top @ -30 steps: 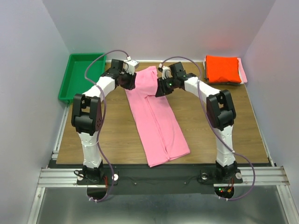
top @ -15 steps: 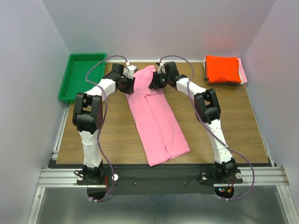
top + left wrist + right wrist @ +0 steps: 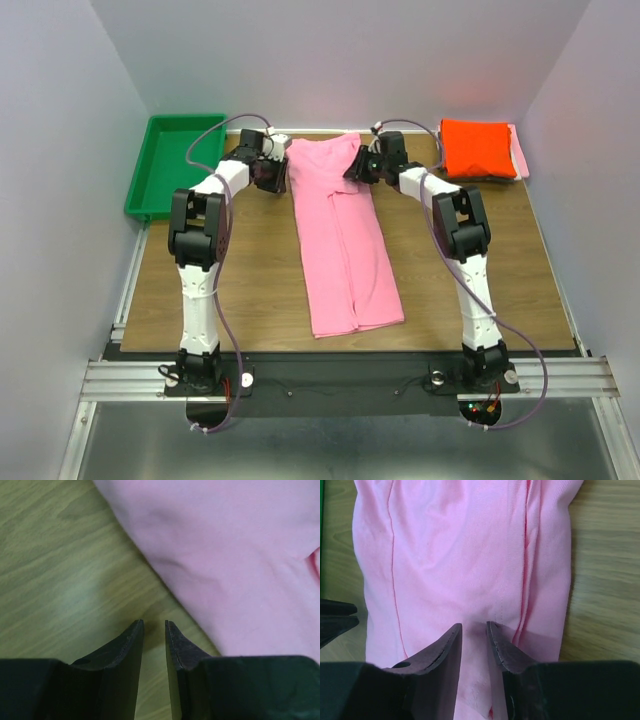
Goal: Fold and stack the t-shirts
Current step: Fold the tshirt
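Note:
A large bubblegum pink t-shirt [image 3: 340, 240] lies flat on the wooden table, folded lengthwise into a long strip running from the far edge towards me. My left gripper [image 3: 277, 172] sits low at its far left corner. In the left wrist view the left gripper [image 3: 154, 623] is open by a narrow gap over bare wood, with the pink cloth [image 3: 240, 555] just to its right. My right gripper [image 3: 357, 168] is over the shirt's far right part. Its jaws [image 3: 474, 625] are mostly shut down at the cloth [image 3: 450, 555], pinching its edge. An orange-red t-shirt [image 3: 478, 147] lies folded at the back right.
The orange-red shirt tops a small stack with a paler pink one [image 3: 519, 152] showing at its right side. A green plastic tray [image 3: 172, 165] stands at the back left. White walls close in the table on three sides.
The pink shirt has swung from a slant to nearly straight and slid towards the back edge. The right gripper has moved farther back and also to the right.

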`<state>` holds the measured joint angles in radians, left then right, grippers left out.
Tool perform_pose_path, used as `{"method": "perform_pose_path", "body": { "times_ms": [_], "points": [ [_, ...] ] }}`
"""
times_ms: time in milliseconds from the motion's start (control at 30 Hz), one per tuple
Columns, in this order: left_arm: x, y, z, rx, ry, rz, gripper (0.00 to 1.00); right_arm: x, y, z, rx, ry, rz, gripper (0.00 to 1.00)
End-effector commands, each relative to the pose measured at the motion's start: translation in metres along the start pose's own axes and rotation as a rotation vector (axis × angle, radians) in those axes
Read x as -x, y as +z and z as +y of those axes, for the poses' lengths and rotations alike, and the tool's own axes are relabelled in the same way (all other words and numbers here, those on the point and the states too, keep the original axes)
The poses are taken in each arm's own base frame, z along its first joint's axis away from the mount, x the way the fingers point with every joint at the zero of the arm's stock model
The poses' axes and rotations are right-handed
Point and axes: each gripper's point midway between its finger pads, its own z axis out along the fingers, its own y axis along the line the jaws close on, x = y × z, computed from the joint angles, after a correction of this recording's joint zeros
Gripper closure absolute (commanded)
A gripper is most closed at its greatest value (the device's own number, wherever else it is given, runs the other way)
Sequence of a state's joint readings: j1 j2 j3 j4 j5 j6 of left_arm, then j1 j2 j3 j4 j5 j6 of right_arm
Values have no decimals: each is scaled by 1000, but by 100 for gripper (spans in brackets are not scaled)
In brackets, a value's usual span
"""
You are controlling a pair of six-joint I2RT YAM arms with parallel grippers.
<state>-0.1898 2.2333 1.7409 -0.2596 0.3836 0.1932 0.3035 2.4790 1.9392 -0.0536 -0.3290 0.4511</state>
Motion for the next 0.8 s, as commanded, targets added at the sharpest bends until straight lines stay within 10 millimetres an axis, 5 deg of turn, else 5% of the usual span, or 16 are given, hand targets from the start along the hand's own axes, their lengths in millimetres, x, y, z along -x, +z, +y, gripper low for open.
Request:
{"method": "perform_pose_path", "body": {
  "times_ms": [0, 233, 467, 600, 700, 733, 767],
  "points": [
    [28, -1, -8, -43, 4, -48, 65, -3, -8, -51, -185, 73, -25, 67],
    [30, -7, -11, -53, 33, -54, 64, 7, 13, -68, -142, 81, -38, 66],
    [44, -31, -17, -53, 75, -100, 62, 35, 6, -62, -161, 67, -106, 62],
    [50, -55, -32, -96, 109, -124, 60, 58, -21, -33, -110, 29, -132, 51],
    [46, -78, -54, -169, 145, -141, 60, 72, -55, 8, 4, -26, -125, 40],
    [29, -78, -61, -194, 146, -115, 60, 86, -79, 37, 83, -73, -139, 39],
    [30, -90, -76, -222, 171, -133, 60, 75, -87, 41, 105, -79, -108, 39]
  ]
}}
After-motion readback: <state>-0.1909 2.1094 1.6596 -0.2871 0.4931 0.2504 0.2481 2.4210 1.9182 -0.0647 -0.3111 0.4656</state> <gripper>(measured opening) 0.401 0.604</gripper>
